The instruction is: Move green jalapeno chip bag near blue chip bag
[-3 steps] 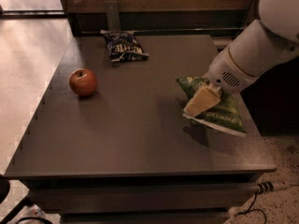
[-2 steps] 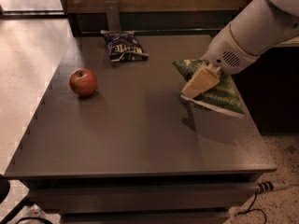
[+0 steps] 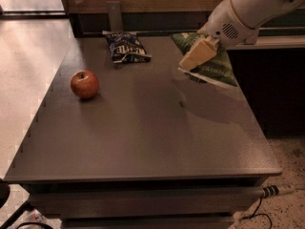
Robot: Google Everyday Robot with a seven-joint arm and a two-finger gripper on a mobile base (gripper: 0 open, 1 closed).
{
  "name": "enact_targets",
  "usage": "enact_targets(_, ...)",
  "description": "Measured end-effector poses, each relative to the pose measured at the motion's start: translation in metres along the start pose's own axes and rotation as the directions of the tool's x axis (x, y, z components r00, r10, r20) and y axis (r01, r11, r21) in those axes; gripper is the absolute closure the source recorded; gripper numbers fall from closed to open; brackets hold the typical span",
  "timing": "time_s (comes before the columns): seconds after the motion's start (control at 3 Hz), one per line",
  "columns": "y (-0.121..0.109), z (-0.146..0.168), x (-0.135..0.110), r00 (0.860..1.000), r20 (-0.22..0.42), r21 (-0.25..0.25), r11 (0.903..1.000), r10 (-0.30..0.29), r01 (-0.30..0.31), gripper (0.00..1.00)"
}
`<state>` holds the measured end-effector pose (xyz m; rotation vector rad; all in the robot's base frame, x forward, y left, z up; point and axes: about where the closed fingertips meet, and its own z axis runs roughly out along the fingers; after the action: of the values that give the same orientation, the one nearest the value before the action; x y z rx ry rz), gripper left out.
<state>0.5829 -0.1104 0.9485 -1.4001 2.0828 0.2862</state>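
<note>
The green jalapeno chip bag [image 3: 215, 63] hangs above the table's right side, tilted, held in my gripper [image 3: 196, 56]. The gripper's tan fingers [image 3: 199, 52] are shut on the bag's left edge, and the white arm reaches in from the upper right. The bag casts a shadow on the table below it. The small dark blue chip bag [image 3: 126, 46] lies flat at the back of the table, left of the green bag with a gap between them.
A red apple [image 3: 85, 84] sits on the left part of the dark grey table [image 3: 143, 137]. A wooden wall and a dark ledge run behind the table. A cable lies on the floor at the lower right.
The gripper has lifted the green bag off the table and carried it up, toward the back and a little left, closer to the blue bag. The apple and blue bag have not moved.
</note>
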Motion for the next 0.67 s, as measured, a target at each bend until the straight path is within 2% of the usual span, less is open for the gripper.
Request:
enact_targets(0.33, -0.0427, 0.0021, -0.0232, 0.997, 0.069, 0.031, 0.9993, -0.021, 0.019, 1.0)
enact_targets(0.67, -0.0427, 0.0021, -0.0232, 0.997, 0.069, 0.031, 0.9993, -0.021, 0.019, 1.0)
